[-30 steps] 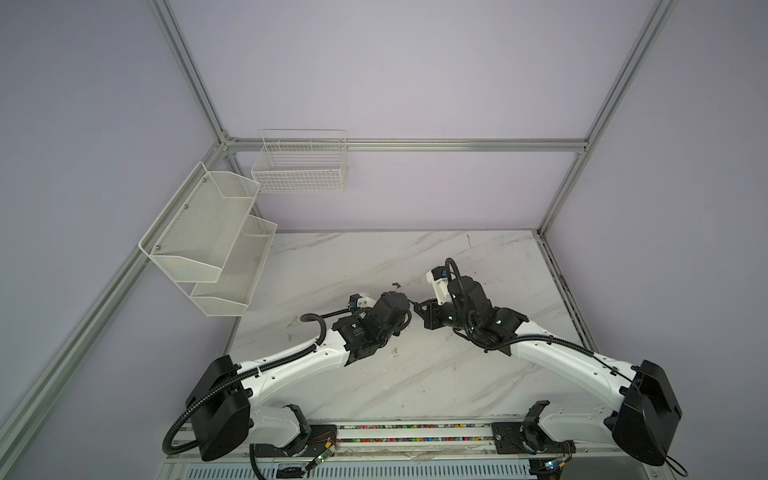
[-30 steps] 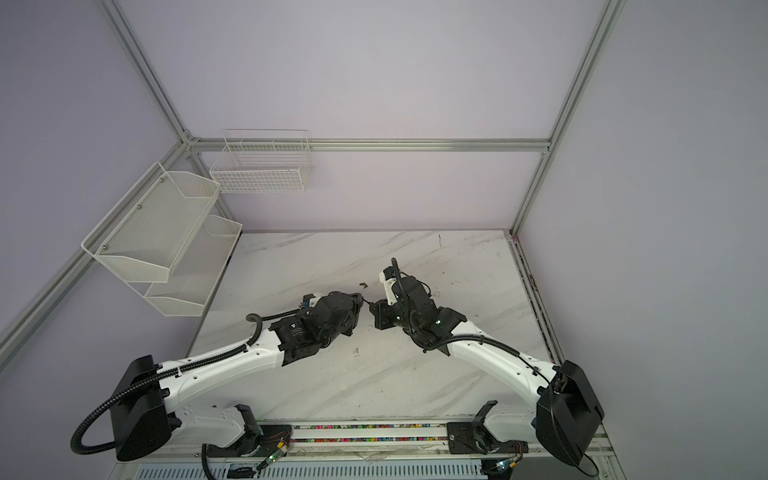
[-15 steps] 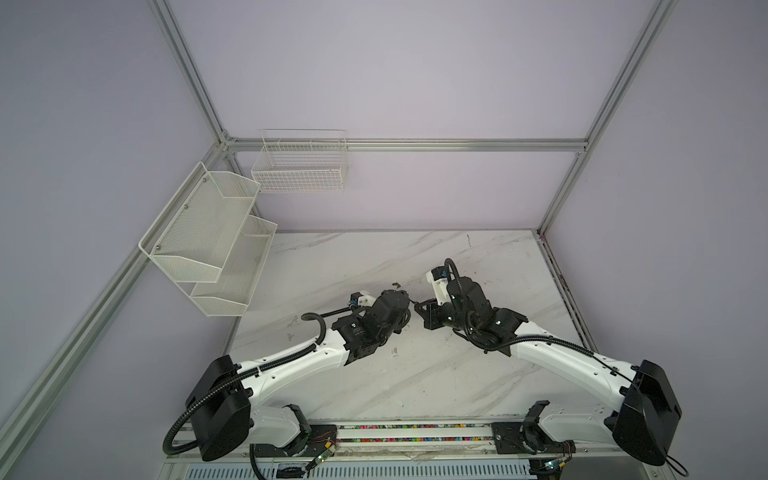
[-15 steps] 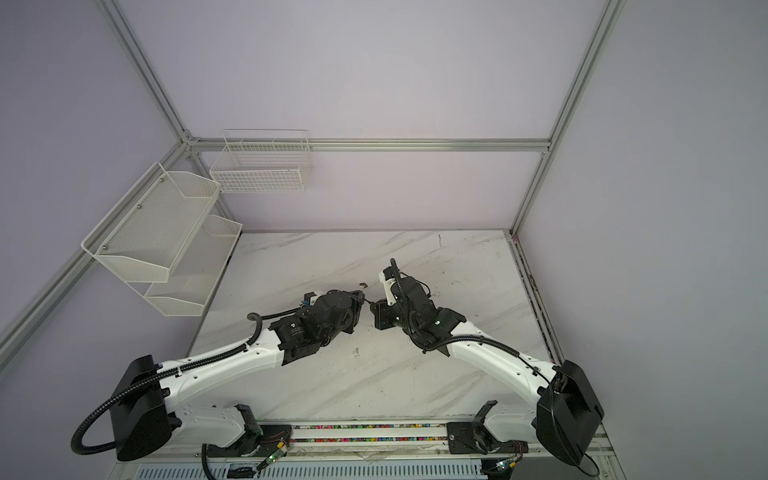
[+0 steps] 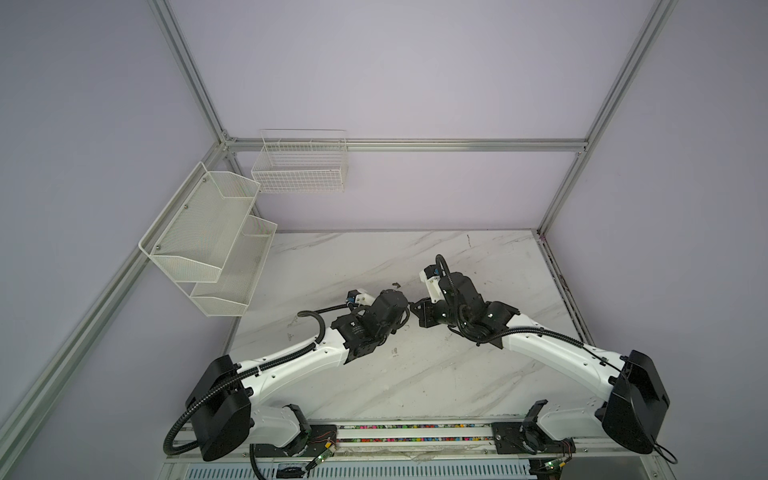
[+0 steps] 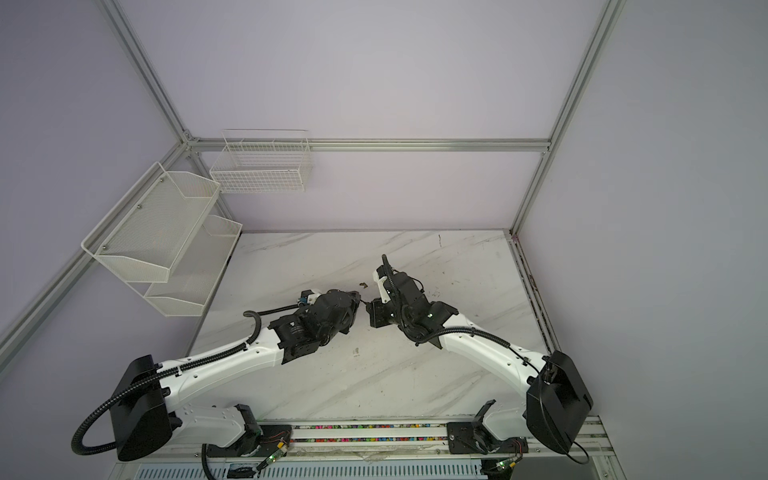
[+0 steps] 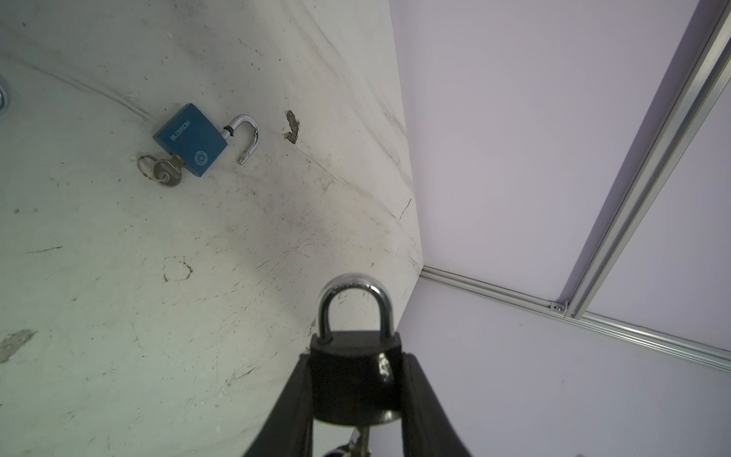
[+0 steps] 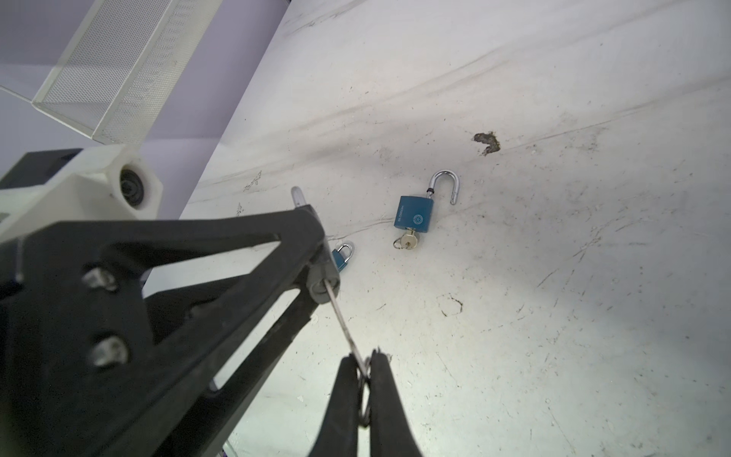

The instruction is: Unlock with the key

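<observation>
Overall scuffed marble tabletop, lilac walls; left tool clamps black padlock, right tool pinches key.

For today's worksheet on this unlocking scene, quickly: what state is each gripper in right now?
Left gripper: closed on the black padlock.
Right gripper: closed on the key in that padlock.

The black padlock, its steel shackle shut, was clamped by its sides in the left gripper, near the centre of both top views. The silver key stood in its keyhole, ring end pinched by the right gripper.
</observation>
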